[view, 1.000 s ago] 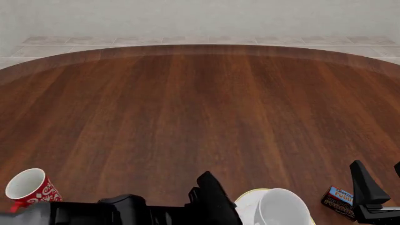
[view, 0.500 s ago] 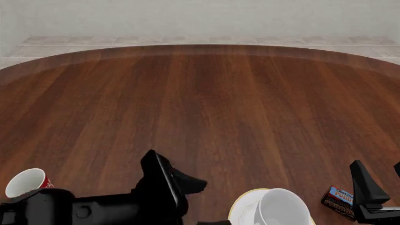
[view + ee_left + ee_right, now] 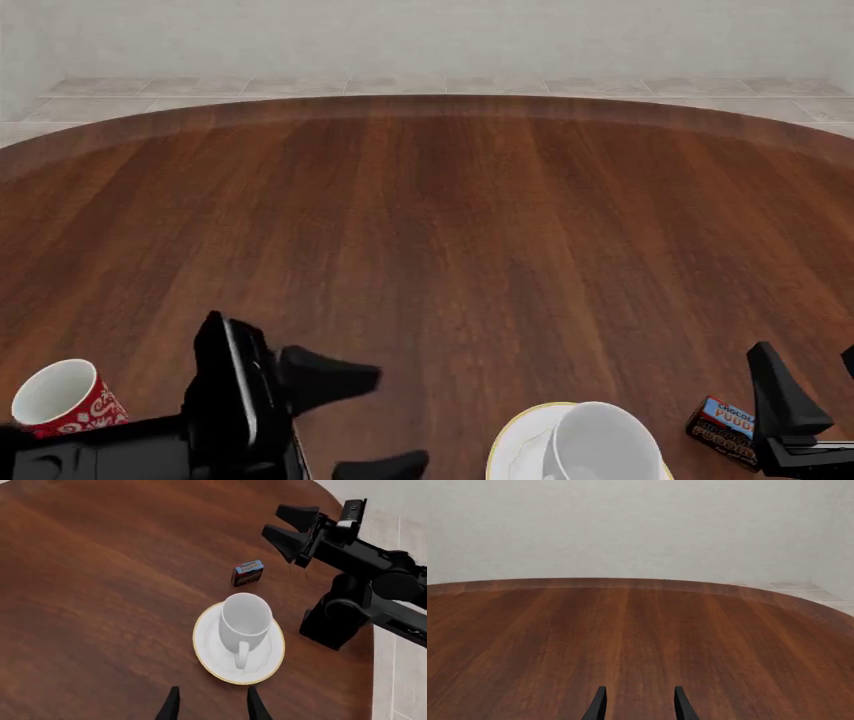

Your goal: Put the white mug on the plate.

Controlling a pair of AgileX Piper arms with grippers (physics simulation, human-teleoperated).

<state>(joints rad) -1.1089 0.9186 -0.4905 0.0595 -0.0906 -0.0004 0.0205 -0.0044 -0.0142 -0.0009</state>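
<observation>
Two arms share the round table (image 3: 441, 220), and the white mug (image 3: 245, 620) stands upright on the plate (image 3: 212, 655) at the near edge, its handle pointing toward our left gripper (image 3: 212, 707); we judge the placement made, so the step in hand is a clean retreat. Our left gripper (image 3: 354, 420) hangs to the left of the plate with its fingers spread and nothing between them; to finish well we should lift up and away, keeping the fingers clear of the handle and rim so the mug is not nudged off centre. Our right gripper (image 3: 639, 705) shows its fingers parted and empty, looking out over bare wood; its arm stands just beside the plate. Around the plate, a small chocolate box (image 3: 247, 573) lies near its far side, between plate and right arm; a red mug (image 3: 64, 398) sits well apart at the left, nearest our withdrawing path.
</observation>
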